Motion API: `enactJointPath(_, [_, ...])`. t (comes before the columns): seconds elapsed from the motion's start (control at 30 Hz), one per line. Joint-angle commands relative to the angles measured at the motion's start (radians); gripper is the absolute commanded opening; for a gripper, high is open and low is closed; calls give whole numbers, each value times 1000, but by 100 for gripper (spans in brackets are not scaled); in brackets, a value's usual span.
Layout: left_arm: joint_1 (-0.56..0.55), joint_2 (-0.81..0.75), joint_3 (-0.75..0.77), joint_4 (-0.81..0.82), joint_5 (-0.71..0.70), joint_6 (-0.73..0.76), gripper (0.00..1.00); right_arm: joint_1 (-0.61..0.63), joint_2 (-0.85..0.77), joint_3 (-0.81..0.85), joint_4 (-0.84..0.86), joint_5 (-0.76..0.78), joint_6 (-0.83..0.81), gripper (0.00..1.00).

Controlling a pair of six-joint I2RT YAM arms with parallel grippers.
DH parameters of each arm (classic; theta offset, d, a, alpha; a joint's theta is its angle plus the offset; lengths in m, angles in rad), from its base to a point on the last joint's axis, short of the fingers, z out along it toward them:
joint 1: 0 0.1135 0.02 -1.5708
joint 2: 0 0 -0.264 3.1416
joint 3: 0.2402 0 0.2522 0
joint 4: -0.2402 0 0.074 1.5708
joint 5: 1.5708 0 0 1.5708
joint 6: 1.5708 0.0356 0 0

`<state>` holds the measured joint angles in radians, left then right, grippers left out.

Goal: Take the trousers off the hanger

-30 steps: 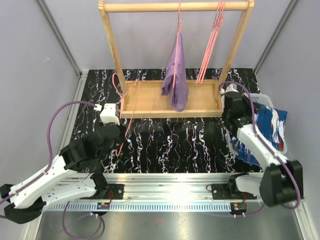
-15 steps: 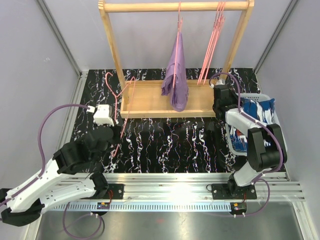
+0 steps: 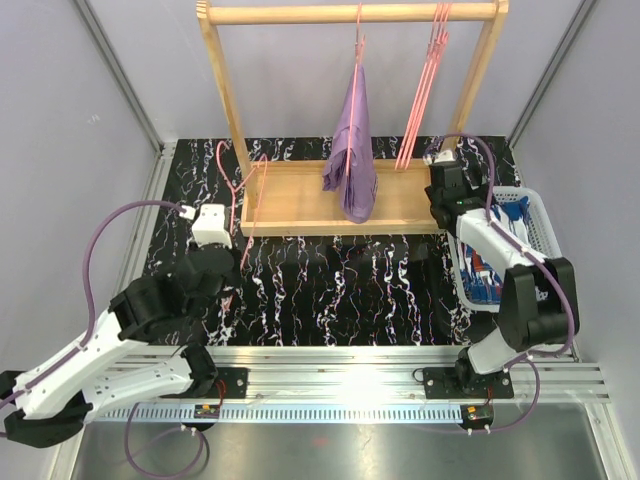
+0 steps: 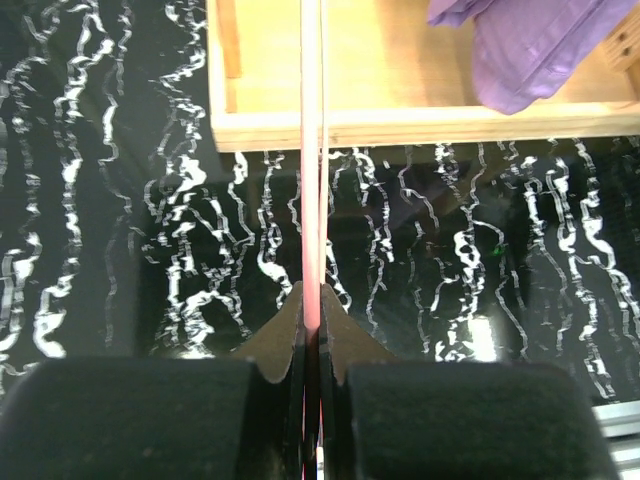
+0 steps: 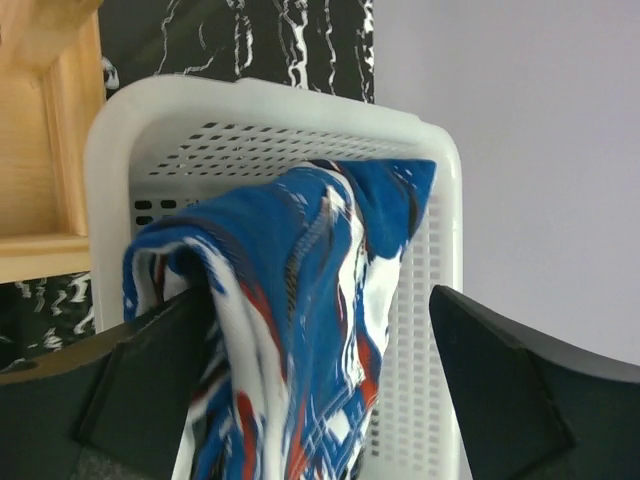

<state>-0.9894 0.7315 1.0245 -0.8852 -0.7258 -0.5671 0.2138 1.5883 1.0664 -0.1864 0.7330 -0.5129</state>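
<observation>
Top view: lilac trousers (image 3: 352,165) hung on rail hanger (image 3: 358,40) of wooden rack (image 3: 350,14), lower end over rack's base tray. Blue patterned trousers (image 3: 490,262) lay in white basket (image 3: 540,215) at right. Left gripper (image 3: 228,280) held loose hanger (image 3: 247,200), which leaned by rack's left post.

Left wrist: fingers pressed together on loose hanger (image 4: 312,150). Lilac trousers (image 4: 540,50) were at top right.

Right wrist: right gripper (image 5: 315,305) jaws spread wide. Blue patterned trousers (image 5: 300,250) were draped between them, white basket (image 5: 250,110) behind.
</observation>
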Motion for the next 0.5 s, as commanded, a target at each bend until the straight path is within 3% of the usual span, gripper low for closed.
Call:
enactJointPath(0.0, [5,28,118,-12,-61,36,0,-2,-131,98,-168,-20,215,99])
enactJointPath(0.2, [3,75,265,-46,-66,88,0,-7,-260,219,-445,-52,399,100])
enactJointPath(0.37, [3,192,449,-57,-90,160,0,-13,-497,193,-495,-445,474,99])
enactJointPath(0.47, [3,265,522,-31,-93,228,0,-11,-637,172,-493,-544,585,99])
